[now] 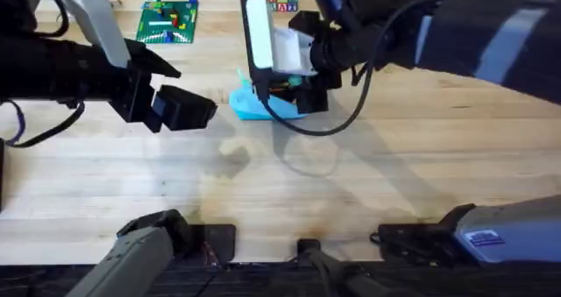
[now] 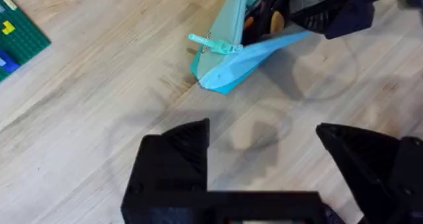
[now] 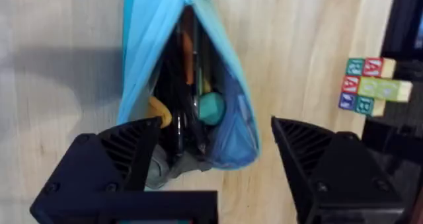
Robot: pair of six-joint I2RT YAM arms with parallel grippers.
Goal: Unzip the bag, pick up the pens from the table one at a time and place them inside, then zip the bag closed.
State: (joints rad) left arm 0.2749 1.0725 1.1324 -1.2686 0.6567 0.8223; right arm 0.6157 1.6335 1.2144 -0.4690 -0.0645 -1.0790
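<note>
On the tabletop (image 1: 421, 157) the bag (image 3: 192, 85) gapes with pens (image 3: 182, 118) inside; both sets of fingers are spread, so grip the zipper pull (image 2: 215, 44) squarely before zipping.

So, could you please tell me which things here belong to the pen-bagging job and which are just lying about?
Job:
- bag, unzipped, its mouth gaping
- pens, inside the bag
- table under it

Lying about:
- green brick baseplate
- lettered blocks

Green brick baseplate (image 1: 168, 22), lettered blocks (image 3: 370, 85)
</note>
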